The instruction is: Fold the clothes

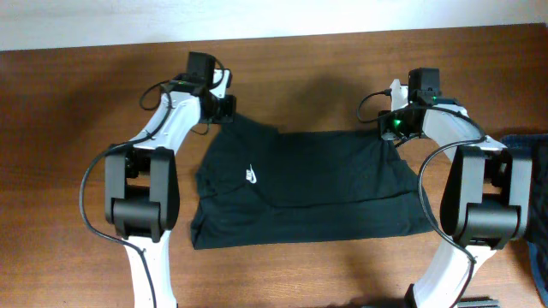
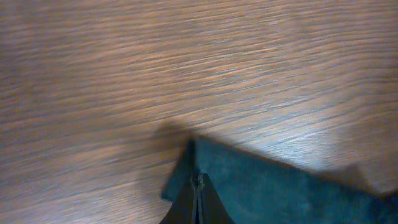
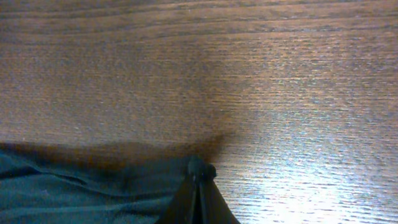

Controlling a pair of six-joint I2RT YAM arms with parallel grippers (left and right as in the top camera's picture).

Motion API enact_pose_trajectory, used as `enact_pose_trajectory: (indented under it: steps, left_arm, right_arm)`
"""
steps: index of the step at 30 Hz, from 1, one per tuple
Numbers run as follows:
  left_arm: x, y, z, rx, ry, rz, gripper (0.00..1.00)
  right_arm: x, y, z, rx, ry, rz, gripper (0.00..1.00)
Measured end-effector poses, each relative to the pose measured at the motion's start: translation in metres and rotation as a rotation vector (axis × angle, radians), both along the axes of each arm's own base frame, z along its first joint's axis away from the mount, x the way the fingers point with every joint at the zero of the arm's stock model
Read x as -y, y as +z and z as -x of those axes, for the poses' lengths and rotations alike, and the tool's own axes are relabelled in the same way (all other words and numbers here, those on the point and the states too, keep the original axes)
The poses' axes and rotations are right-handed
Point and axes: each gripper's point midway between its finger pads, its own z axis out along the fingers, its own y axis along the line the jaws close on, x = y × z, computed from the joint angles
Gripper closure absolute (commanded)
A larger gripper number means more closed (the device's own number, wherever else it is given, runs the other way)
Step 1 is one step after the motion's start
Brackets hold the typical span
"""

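Note:
The black T-shirt [image 1: 308, 184] lies folded in half on the wooden table, its white swoosh logo [image 1: 250, 176] at the left. My left gripper [image 1: 224, 109] is shut on the shirt's far left corner [image 2: 249, 186]; in the left wrist view its fingertips [image 2: 199, 182] pinch the fabric. My right gripper [image 1: 396, 127] is shut on the shirt's far right corner [image 3: 93, 186], with the fingertips [image 3: 200, 169] pressed together at the cloth edge. Both corners are held just above the table.
A blue bin stands at the right edge of the table. Bare brown wood [image 1: 308, 77] stretches beyond the shirt to the far table edge. Both arms [image 1: 145, 180] stand beside the shirt's short sides.

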Motion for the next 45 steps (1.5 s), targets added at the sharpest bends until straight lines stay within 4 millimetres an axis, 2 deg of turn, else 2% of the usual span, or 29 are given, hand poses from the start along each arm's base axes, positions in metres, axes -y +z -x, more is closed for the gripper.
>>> enact_pose_trajectory:
  steps: [5, 10, 18, 23, 30, 36, 45]
  left_arm:
    - [-0.018, -0.003, 0.003, -0.029, 0.033, -0.005, 1.00]
    - [-0.021, -0.001, 0.002, -0.027, 0.039, -0.005, 1.00]
    - [-0.020, 0.030, 0.003, 0.015, 0.036, 0.003, 1.00]
    - [-0.022, 0.045, 0.018, -0.020, 0.035, -0.003, 1.00]
    - [-0.026, 0.051, 0.043, -0.103, 0.036, -0.017, 0.99]
    - [-0.030, 0.049, 0.074, -0.225, 0.035, -0.038, 1.00]
    - [-0.035, 0.055, 0.103, -0.325, 0.035, -0.054, 1.00]
  right_arm:
    - [0.000, 0.000, 0.000, 0.000, 0.000, 0.000, 0.96]
    - [0.001, 0.000, 0.000, -0.001, -0.002, 0.006, 0.96]
    - [0.003, 0.001, 0.003, -0.013, -0.006, 0.017, 0.96]
    - [0.002, 0.019, 0.016, -0.035, -0.007, 0.018, 0.96]
    - [0.000, 0.046, 0.032, -0.044, -0.008, 0.017, 0.96]
    - [-0.002, 0.044, 0.048, -0.110, -0.006, 0.009, 0.96]
    - [-0.007, 0.038, 0.086, -0.269, -0.006, -0.011, 0.96]
